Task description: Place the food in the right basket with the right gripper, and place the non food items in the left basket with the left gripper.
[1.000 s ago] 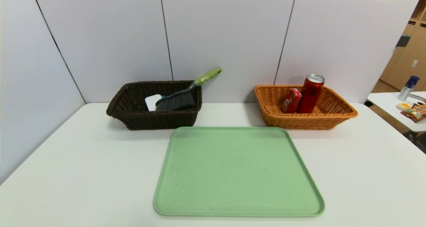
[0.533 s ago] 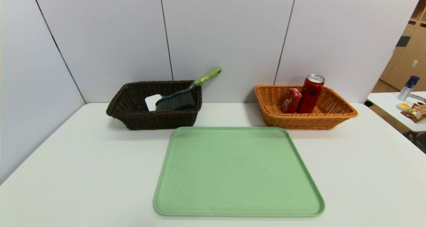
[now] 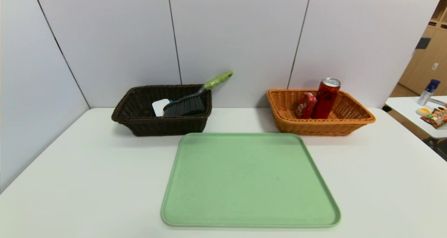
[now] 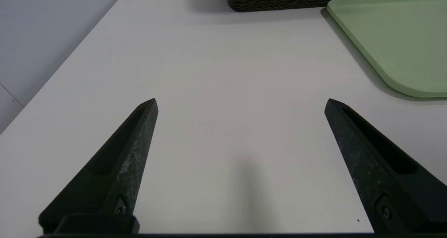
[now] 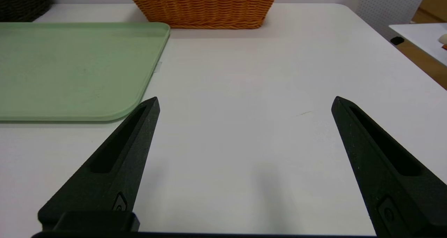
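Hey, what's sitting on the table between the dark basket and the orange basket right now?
Nothing: in the head view only bare white table separates the dark basket from the orange basket; the green tray lies nearer.

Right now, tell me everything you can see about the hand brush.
The hand brush has dark bristles, a black head and a light green handle that looks like plastic. It lies tilted in the dark brown basket, its handle rising over the basket's back right corner. A white item sits beside its bristles.

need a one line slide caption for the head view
Green tray bare; brush and white item in the dark basket, red can and red packet in the orange basket.
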Tool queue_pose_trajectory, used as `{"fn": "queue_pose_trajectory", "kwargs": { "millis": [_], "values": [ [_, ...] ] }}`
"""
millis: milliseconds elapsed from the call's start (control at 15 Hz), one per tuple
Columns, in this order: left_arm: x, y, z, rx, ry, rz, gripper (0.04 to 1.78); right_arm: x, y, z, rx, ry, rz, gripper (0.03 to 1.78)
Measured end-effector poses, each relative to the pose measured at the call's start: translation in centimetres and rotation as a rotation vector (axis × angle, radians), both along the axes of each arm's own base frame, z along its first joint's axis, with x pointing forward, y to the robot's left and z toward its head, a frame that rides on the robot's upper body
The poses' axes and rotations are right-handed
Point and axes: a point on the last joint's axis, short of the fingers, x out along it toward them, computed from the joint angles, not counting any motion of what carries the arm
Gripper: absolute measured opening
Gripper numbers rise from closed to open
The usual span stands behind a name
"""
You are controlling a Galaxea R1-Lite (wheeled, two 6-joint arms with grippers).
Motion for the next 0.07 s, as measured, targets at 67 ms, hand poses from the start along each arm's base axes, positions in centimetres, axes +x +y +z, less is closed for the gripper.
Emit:
{"fn": "queue_pose_trajectory", "kwargs": {
  "millis": [67],
  "values": [
    [0.0, 0.0, 0.0, 0.0, 0.0, 0.0, 1.69, 0.0, 0.0, 0.02, 0.0, -0.002, 0.001, 1.7]
  ]
}}
